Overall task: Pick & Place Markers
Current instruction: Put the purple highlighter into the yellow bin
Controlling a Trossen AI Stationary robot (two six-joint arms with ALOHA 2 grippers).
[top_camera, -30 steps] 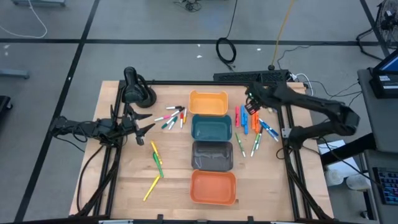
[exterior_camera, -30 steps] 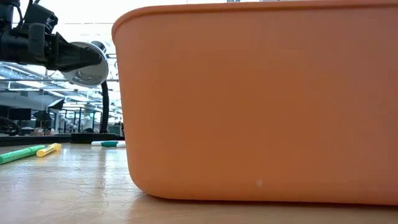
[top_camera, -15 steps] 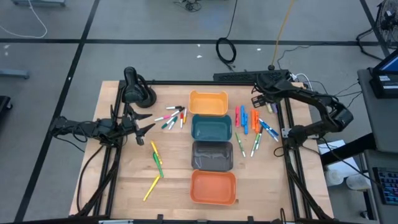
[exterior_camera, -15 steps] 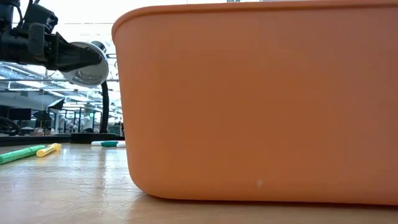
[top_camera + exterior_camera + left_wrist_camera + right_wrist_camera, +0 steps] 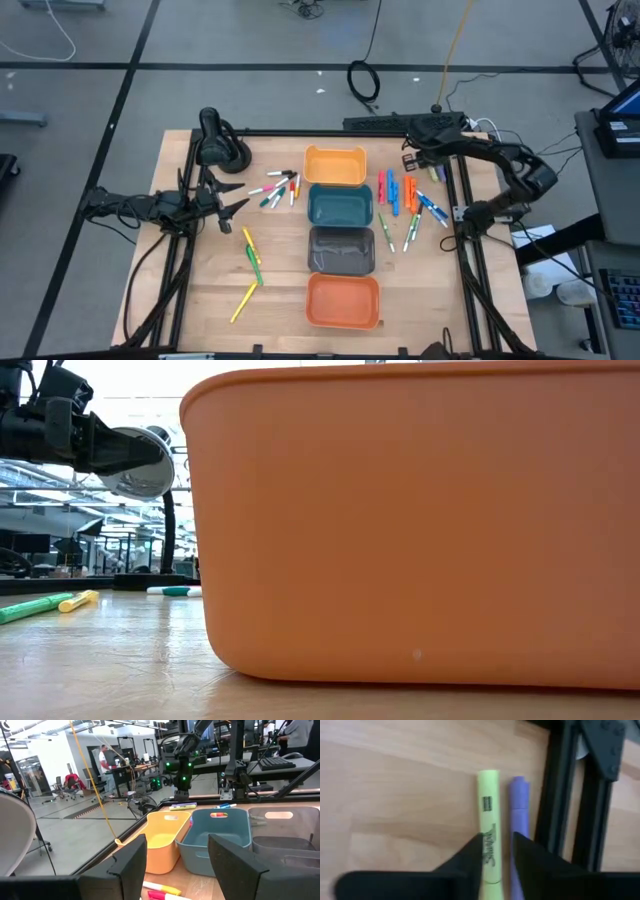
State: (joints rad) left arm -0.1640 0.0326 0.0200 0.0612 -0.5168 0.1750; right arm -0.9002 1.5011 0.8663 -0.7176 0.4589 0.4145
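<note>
Markers lie loose on the wooden table: one group [image 5: 277, 188] left of the bins, orange, red and blue ones [image 5: 396, 192] right of them, green ones [image 5: 410, 232] nearer. My right gripper [image 5: 418, 160] is down at the far right corner, pointing steeply down, closing above a yellow marker [image 5: 489, 815]. That marker lies flat beside a purple marker [image 5: 518, 805]. My left gripper [image 5: 175, 870] waits open and level at the table's left edge [image 5: 232, 203], holding nothing. My right gripper has its two fingers above the yellow marker, about midway along it. The fingers come from above, slanting down, and hover over the marker. The marker lies flat on the table, and one finger hovers over the purple marker.
A row of bins runs down the table's middle: light orange [image 5: 335, 151], teal [image 5: 340, 190], grey [image 5: 341, 232], orange [image 5: 343, 322]. A black frame rail [image 5: 560, 795] runs close beside the purple marker. A black stand [image 5: 215, 140] sits far left. Yellow and green markers [image 5: 251, 256] lie near left.
My right arm has swung toward the table's far right corner, and its gripper has sunk toward the markers beside the rail. The markers and bins lie as before.
</note>
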